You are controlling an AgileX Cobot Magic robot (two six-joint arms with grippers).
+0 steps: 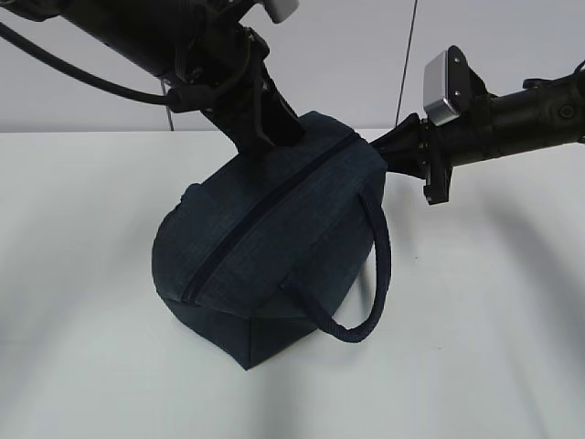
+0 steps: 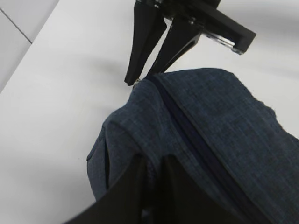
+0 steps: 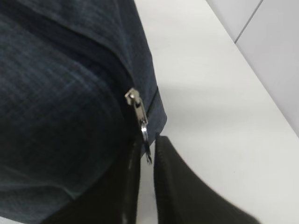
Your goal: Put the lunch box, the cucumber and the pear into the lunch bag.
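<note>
- Between the two sets of fingers, one lunch bag (image 1: 265, 256) sits on the white table (image 1: 82, 274), its zipper (image 1: 247, 229) closed along the visible length; whatever is inside is hidden.
- Left fingers (image 2: 154, 186) are nearly together, pinching a fold of fabric at one end of the bag; their tips are blurred against the cloth in the left wrist view and buried in cloth in the exterior view.
- Right fingers (image 3: 148, 161) are closed to a narrow slit on the silver ring pull (image 3: 145, 140), which hangs from the slider (image 3: 132, 97) just above them; the ring is partly hidden between them.
- One loop handle (image 1: 370, 274) droops toward the camera, below the right fingers.
- Count: one bag, one zipper, one pull, one handle, two sets of fingers.
</note>
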